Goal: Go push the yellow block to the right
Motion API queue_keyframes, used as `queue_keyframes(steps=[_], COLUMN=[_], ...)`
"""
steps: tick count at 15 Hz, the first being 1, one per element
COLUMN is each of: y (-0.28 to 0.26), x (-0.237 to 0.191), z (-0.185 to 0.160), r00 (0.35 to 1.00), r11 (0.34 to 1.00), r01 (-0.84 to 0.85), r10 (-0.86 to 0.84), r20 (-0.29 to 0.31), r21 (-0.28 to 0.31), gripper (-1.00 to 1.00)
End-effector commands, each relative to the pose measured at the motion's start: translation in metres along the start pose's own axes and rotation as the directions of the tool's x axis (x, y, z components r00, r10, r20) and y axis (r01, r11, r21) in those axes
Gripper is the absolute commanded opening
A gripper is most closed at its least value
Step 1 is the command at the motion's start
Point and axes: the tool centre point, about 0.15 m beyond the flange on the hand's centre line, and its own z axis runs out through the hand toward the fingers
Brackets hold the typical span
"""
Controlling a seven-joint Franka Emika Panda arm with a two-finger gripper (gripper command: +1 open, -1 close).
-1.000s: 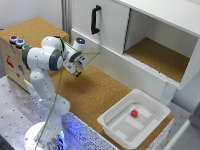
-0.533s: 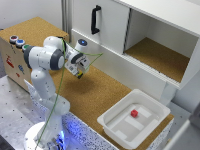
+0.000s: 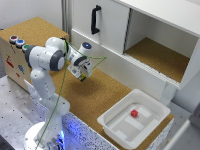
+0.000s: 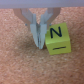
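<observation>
A: In the exterior view, we see the pincer (image 3: 81,76) low over the cork counter (image 3: 107,92), in front of the cupboard door with the black handle (image 3: 94,19). The yellow block (image 3: 83,77) shows only as a small yellow spot at the fingertips. The red cube (image 3: 134,113) lies in the white tray (image 3: 114,129), well apart from the pincer; it is not ours.

B: And in the wrist view?

A: There the pincer (image 4: 39,44) has its fingers (image 4: 34,31) together, holding nothing. The yellow block (image 4: 57,40), with an N on top, sits on the counter just beside the fingertips and seems to touch them.

B: So how do we push well?

A: We think we should keep the fingers closed and low, press on the middle of the block's side, and move slowly, so it slides and does not turn away.
</observation>
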Motion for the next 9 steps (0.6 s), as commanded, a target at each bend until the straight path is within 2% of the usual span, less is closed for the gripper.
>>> queue_keyframes(steps=[1,9], y=[0.034,0.069], x=[-0.009,-0.013], z=[-0.019,-0.022], r00=[1.000,0.999], r11=[0.999,0.998], r01=[0.002,-0.026], r10=[-0.001,0.028], r20=[0.022,0.033], r21=[-0.034,-0.064], gripper=[-1.00,-1.00])
